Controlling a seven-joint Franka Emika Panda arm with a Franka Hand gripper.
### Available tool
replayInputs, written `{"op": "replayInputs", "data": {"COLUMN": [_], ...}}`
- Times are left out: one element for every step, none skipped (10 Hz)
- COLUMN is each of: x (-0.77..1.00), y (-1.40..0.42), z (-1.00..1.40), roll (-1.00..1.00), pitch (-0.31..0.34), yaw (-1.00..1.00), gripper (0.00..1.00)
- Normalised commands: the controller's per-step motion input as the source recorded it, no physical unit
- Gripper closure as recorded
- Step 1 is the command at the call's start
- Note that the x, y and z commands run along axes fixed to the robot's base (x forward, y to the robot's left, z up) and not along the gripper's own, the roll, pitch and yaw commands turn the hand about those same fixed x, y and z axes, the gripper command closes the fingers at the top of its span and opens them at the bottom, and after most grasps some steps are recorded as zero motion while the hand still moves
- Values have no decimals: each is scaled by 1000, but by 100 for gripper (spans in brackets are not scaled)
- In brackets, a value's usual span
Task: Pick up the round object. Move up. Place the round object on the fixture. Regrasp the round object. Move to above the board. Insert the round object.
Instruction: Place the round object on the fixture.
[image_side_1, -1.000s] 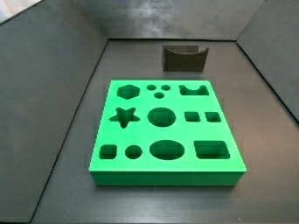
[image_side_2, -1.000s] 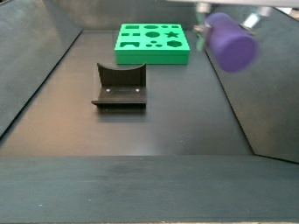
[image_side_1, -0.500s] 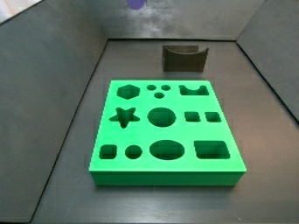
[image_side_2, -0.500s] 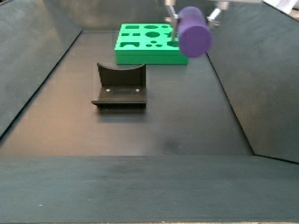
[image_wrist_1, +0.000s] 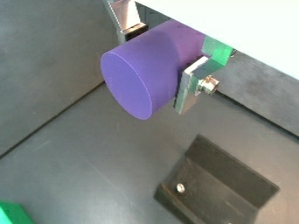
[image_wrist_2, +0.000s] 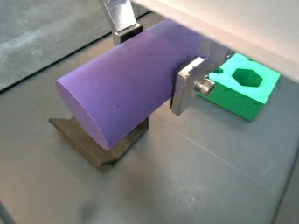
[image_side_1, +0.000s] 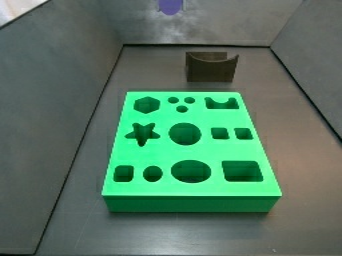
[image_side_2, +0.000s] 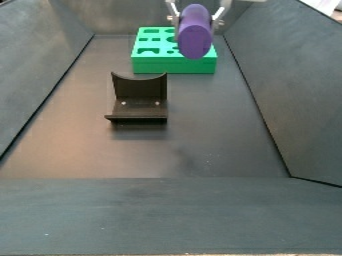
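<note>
While the round object (image_side_2: 195, 30) hangs high above the floor, the gripper (image_side_2: 197, 12) has it clamped between its two silver fingers, one plate pressed against each side of the purple cylinder — both wrist views show this grip, with one finger (image_wrist_1: 191, 86) flat against the peg's flank and the other finger (image_wrist_2: 121, 17) on the opposite side. In a wrist view the peg's flat round end (image_wrist_1: 136, 81) faces the camera, and the peg's long body (image_wrist_2: 126, 83) runs back between the plates. In a side view the peg is held level and sits in the air in front of the board (image_side_2: 152, 58), well above the dark floor (image_side_2: 160, 140). The fixture (image_side_2: 136, 100) stands on the floor, apart from the peg, its notch empty; a wrist view shows it below the peg (image_wrist_2: 103, 147), another shows its base plate (image_wrist_1: 222, 188). In a side view only the lower part of the purple peg (image_side_1: 170, 7) peeks in at the upper edge, behind the green board (image_side_1: 187, 150) — all the board's cut-outs are vacant.
</note>
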Motion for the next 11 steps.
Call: {"op": "replayInputs", "data": {"x": [1000, 1000, 1000, 1000, 1000, 1000, 959, 875, 658, 574, 406], "y": [-118, -83, -118, -104, -59, -34, -16, -1, 23, 28, 34], "z": [-6, -7, 141, 151, 134, 91, 67, 56, 20, 14, 7], "roll": [25, 44, -1000, -1000, -1000, -1000, -1000, -1000, -1000, -1000, -1000], "pitch": [158, 157, 10, 14, 29, 46, 59, 70, 99, 109, 134], "yaw": [20, 20, 130, 126, 104, 88, 78, 68, 44, 33, 2], "gripper": [100, 100, 100, 100, 100, 100, 100, 100, 100, 100, 100]}}
